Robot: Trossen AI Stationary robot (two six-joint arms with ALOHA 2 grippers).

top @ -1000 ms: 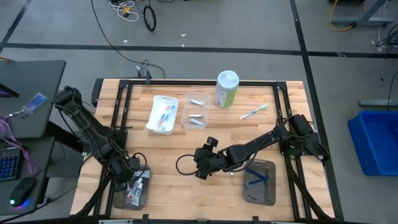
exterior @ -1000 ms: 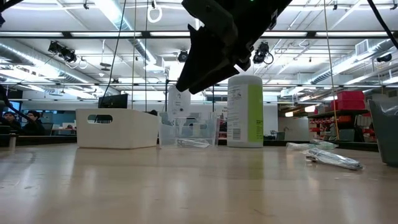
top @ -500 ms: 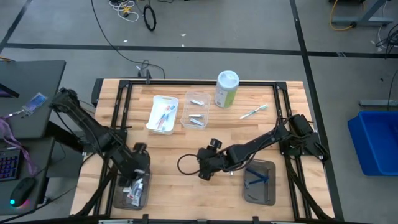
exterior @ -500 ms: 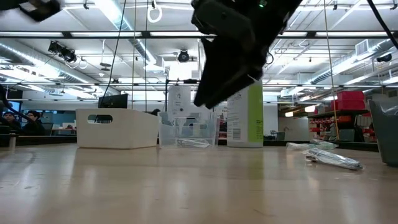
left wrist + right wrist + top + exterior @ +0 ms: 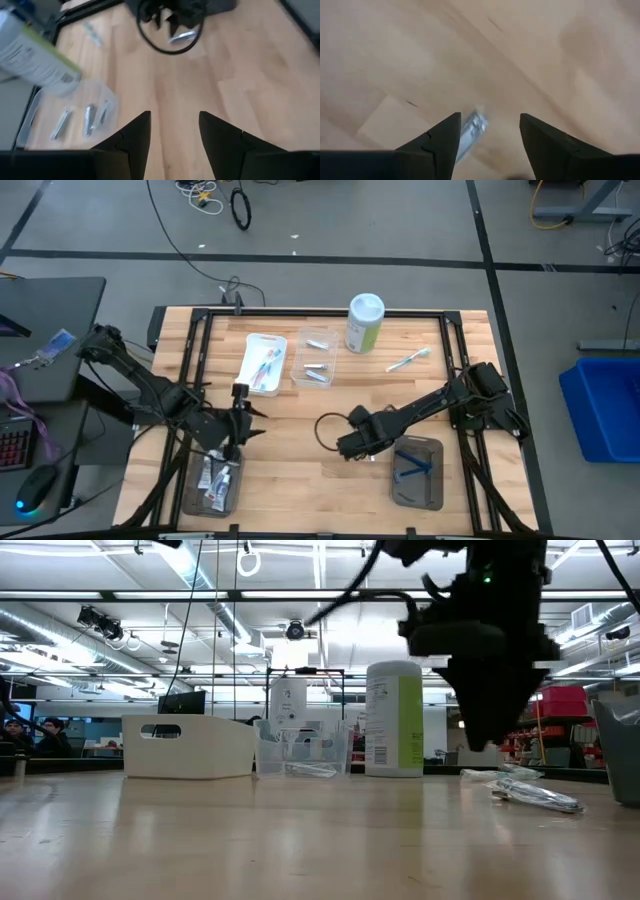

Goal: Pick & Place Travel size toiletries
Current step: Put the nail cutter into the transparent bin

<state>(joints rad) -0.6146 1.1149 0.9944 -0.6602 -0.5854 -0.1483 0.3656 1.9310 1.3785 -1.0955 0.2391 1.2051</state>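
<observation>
On the wooden table, seen from above, the right gripper hangs near the front, just beside the grey tray holding blue razors; the left gripper sits over the table's left side, above another tray of small tubes. From table height, the green-and-white canister stands behind, with a wrapped toothbrush lying to its right. In the left wrist view the jaws stand apart with nothing between them. In the right wrist view the jaws are apart, and a small silvery tube lies on the wood below the gap, nearer one finger.
</observation>
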